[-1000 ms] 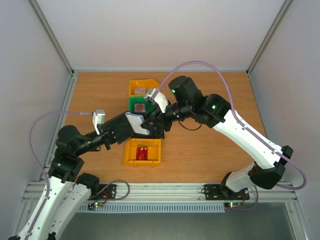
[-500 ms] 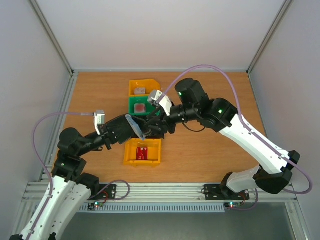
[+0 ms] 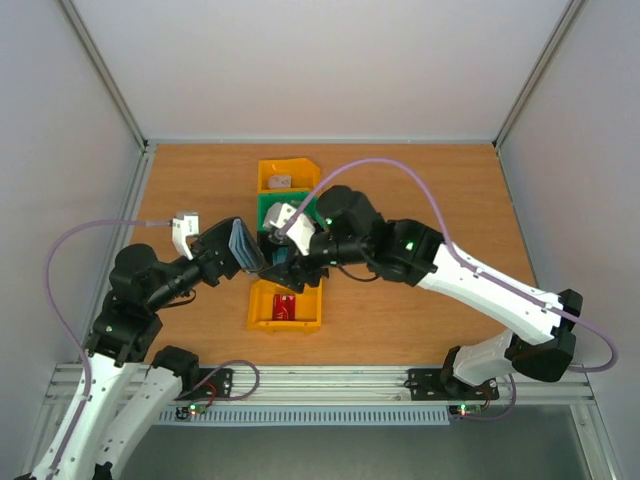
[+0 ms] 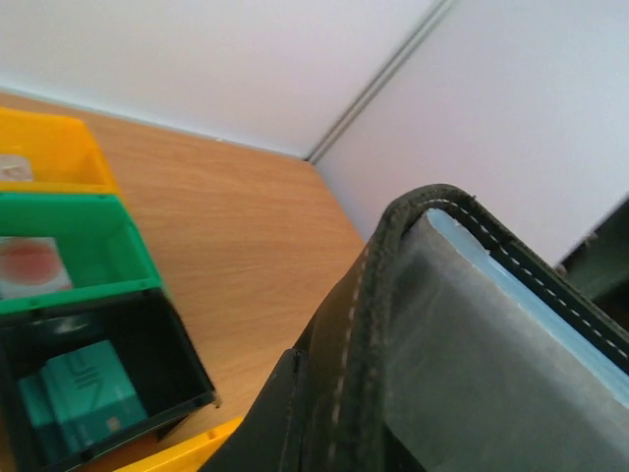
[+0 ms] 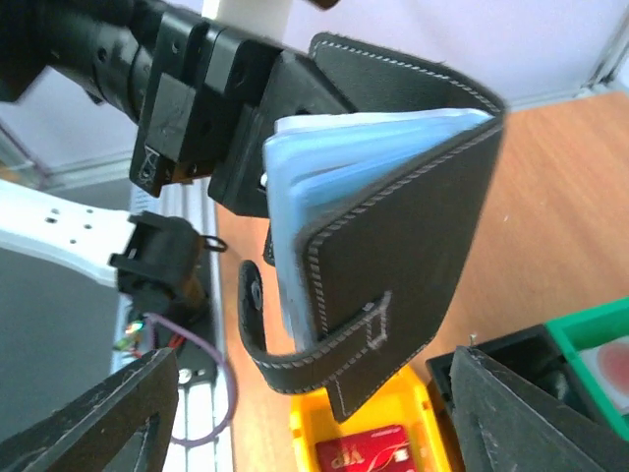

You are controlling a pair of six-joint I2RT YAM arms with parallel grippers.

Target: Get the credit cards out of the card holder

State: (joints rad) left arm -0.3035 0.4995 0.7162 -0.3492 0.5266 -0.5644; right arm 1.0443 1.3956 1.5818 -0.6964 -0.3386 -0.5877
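Clamping the card holder (image 5: 393, 226), the left gripper (image 3: 226, 256) held it near-vertical in the right wrist view, spine right; right gripper (image 5: 313, 395) gaped empty.

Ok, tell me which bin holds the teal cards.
The black bin, next to the green bin: teal cards lie in it alone, while the near yellow bin holds a red card.

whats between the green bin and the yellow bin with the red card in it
A black bin holding teal cards sits between the green bin and the near yellow bin; the left wrist view shows it best.
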